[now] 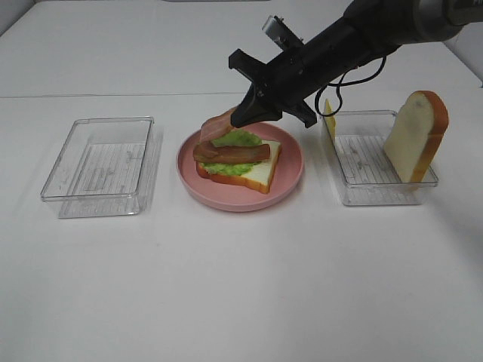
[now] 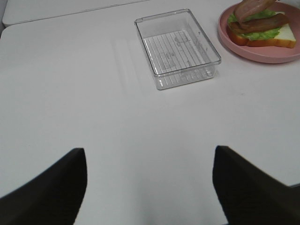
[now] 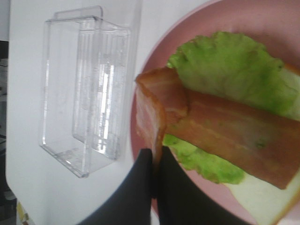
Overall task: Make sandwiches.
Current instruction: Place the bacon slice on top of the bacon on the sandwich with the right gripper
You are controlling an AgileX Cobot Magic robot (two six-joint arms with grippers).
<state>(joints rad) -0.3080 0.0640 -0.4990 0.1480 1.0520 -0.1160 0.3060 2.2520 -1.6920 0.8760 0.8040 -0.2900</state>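
Our right gripper [image 1: 244,116] pinches one end of a bacon strip [image 1: 217,125], whose other end reaches down to the sandwich [image 1: 241,162] on the pink plate [image 1: 291,178]. Beside the plate, the right tray [image 1: 377,193] holds a bread slice [image 1: 416,136]. Our left gripper [image 2: 150,187] hangs wide open over the table [image 2: 117,122], near the left tray [image 2: 178,47].

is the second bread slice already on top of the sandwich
No, the bread slice leans upright in the right tray, and the sandwich on the plate is topped by bacon.
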